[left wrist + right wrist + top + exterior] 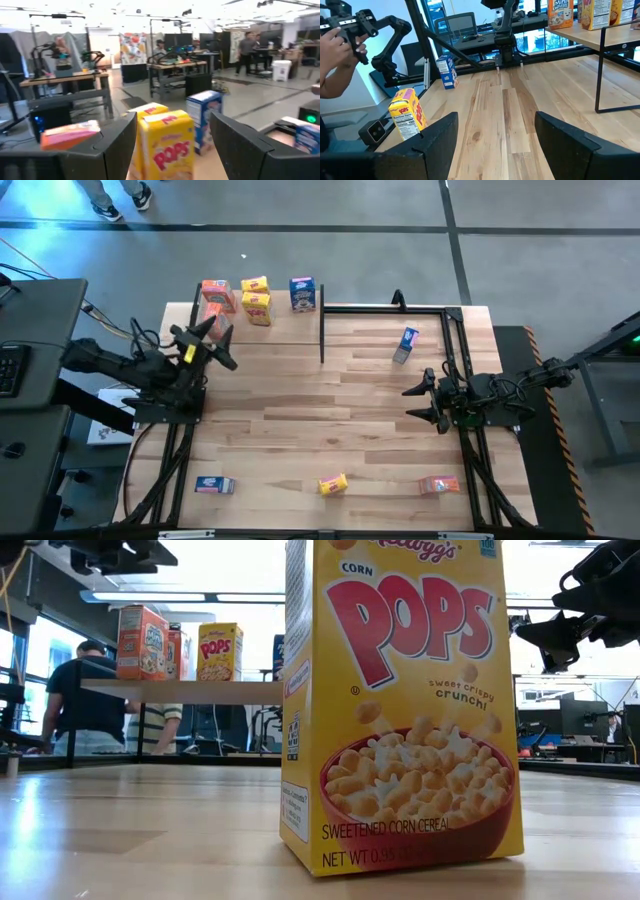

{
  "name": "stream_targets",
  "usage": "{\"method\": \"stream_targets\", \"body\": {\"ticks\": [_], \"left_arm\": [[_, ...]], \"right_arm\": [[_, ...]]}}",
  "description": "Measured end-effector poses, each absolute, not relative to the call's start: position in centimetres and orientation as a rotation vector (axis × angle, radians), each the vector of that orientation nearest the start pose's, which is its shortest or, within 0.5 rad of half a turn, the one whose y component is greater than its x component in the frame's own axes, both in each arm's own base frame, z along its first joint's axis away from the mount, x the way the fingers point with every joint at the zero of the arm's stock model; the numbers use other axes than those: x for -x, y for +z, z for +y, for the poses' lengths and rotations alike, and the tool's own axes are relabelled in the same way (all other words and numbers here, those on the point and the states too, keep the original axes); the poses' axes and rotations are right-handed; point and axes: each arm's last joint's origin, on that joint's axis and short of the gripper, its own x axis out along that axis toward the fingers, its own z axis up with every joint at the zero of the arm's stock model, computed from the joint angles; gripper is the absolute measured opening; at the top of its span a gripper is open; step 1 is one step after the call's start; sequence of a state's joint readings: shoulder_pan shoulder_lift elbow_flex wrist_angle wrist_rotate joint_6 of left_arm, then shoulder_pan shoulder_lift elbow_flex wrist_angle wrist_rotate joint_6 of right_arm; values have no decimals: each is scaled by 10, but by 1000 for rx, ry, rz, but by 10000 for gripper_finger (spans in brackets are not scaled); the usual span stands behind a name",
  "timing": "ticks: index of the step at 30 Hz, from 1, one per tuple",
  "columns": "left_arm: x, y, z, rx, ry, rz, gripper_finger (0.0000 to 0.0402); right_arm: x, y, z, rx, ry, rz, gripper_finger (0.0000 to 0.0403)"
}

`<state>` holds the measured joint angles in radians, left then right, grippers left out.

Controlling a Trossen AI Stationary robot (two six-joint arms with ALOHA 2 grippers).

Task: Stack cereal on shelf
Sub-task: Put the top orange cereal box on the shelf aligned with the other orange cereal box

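Observation:
The shelf (pixel 285 328) is a raised light-wood board at the table's far left, seen edge-on in the low view (pixel 180 691). Orange-red (pixel 212 295), yellow (pixel 257 302) and blue (pixel 302 293) cereal boxes stand on it. My left gripper (pixel 220 345) hovers open just short of them. In its wrist view, the yellow box (pixel 167 145) shows beyond and between the fingers, untouched. My right gripper (pixel 425 404) waits open at the table's right, with nothing between its fingers. Loose boxes rest on the tabletop: blue (pixel 406 343), blue-white (pixel 214 485), yellow (pixel 332 485) and orange-red (pixel 438 485).
A thin black metal frame (pixel 385 306) runs from the shelf along the far edge to the right. The yellow box stands close in front of the low camera (pixel 400 710). A person's hand (pixel 335 55) shows beyond the table's near edge. Bare planks fill the table's middle.

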<state>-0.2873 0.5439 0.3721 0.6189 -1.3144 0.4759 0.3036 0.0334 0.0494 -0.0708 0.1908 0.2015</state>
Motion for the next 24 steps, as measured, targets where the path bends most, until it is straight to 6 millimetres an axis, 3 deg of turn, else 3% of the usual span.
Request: {"method": "stream_targets", "body": {"ticks": [15, 24], "left_arm": [[-145, 261, -32, -184, 1152, 119, 241], [-154, 241, -27, -226, 1207, 157, 241]], "right_arm": [[-93, 171, 24, -188, 107, 64, 256], [-93, 171, 24, -188, 107, 64, 256]]}}
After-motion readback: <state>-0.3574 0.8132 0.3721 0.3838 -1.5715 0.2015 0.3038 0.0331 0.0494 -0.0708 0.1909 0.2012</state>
